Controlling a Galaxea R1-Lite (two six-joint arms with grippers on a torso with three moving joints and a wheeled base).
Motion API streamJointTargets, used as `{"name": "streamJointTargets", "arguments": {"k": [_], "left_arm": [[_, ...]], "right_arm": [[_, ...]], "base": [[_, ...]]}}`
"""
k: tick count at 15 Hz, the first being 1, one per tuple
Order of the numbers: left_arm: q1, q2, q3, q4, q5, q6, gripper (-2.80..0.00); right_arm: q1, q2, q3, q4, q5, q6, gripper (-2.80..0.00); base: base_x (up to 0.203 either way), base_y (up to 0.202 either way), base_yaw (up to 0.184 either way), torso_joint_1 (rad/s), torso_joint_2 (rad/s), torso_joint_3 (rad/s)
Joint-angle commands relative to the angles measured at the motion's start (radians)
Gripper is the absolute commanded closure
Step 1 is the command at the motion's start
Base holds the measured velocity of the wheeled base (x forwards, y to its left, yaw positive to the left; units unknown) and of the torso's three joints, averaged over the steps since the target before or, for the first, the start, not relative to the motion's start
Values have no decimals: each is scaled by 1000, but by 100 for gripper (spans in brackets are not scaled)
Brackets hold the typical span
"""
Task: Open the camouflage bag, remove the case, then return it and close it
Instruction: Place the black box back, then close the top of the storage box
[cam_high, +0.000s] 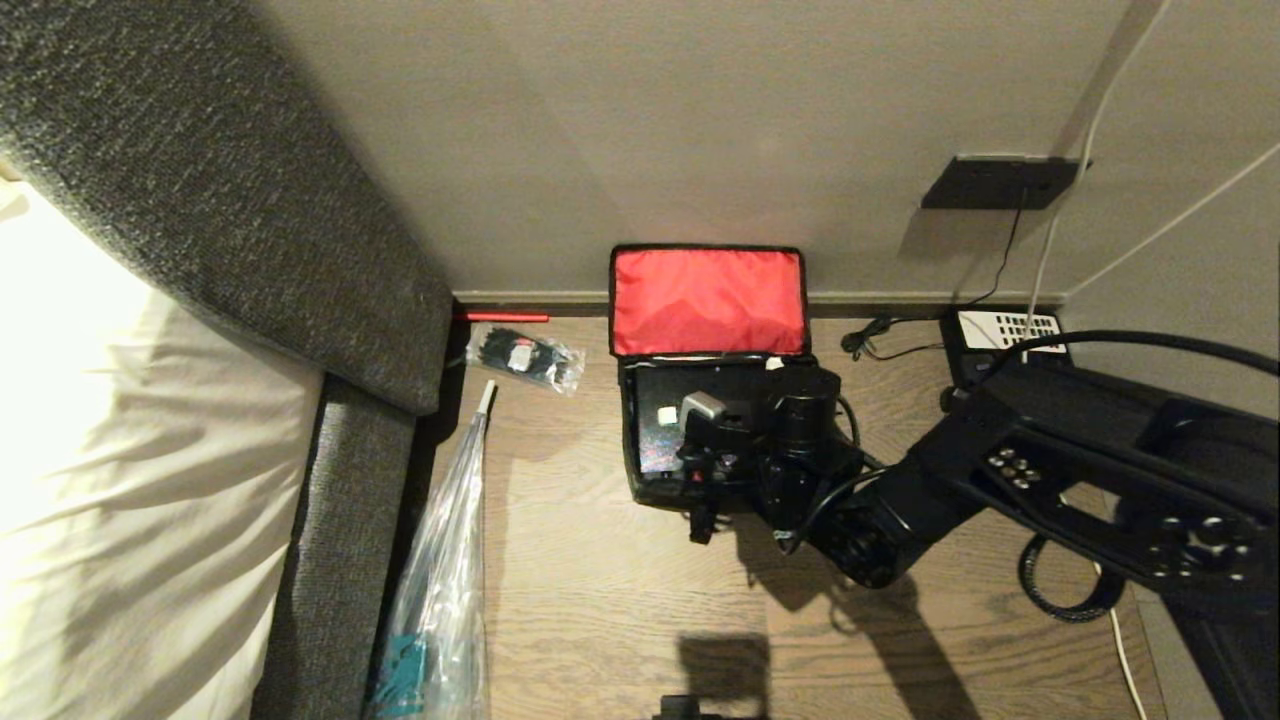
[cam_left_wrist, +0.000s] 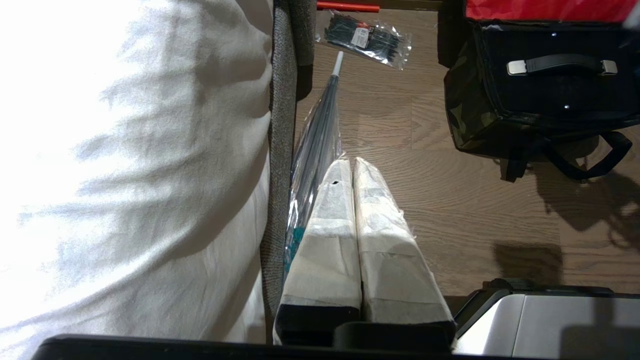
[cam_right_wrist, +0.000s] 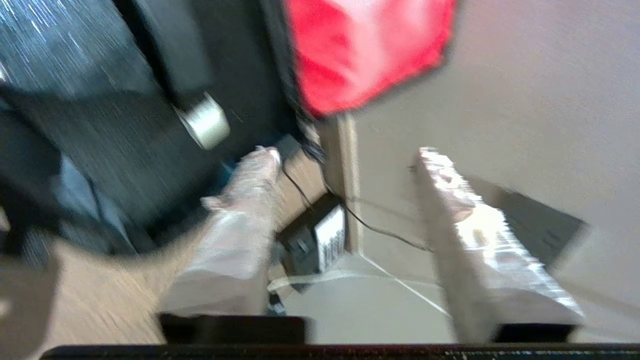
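- Furthest to the left of the working hand lies the bed (cam_high: 90, 420) with its grey upholstered frame (cam_high: 330, 520), well apart from the hand.
- The left gripper (cam_left_wrist: 354, 172) sits parked beside that frame, its two wrapped fingers (cam_left_wrist: 325, 235) pressed together with nothing between them.
- A folded clear umbrella lies along the floor next to the frame, and a small clear packet (cam_high: 525, 357) of black items lies beyond it, both to the left of the working hand.
- The camouflage bag (cam_left_wrist: 467, 112) stands on the wooden floor (cam_high: 600, 600) against the wall (cam_high: 700, 120), its red-lined lid (cam_high: 708, 298) tipped up and back.
- The case (cam_high: 655, 440), black with a handle (cam_left_wrist: 562, 64), lies inside the bag, directly under the hand.
- The right gripper (cam_right_wrist: 345, 155) hovers over the bag's right rear part, fingers (cam_right_wrist: 245, 200) spread apart, pinching nothing.
- To the right of the hand, a black telephone (cam_high: 1005, 335) sits by the wall.
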Motion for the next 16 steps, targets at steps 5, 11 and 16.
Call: {"name": "streamJointTargets", "arguments": {"k": [5, 11, 16], "left_arm": [[0, 0, 0, 0, 0, 0, 0], [0, 0, 0, 0, 0, 0, 0], [0, 0, 0, 0, 0, 0, 0]], "right_arm": [[-6, -668, 339, 245, -116, 170, 0], [-160, -1300, 567, 878, -208, 790, 0], [-476, -1822, 733, 1354, 314, 1212, 0]], "base": [[0, 0, 0, 0, 0, 0], [0, 0, 0, 0, 0, 0], [0, 0, 0, 0, 0, 0]]}}
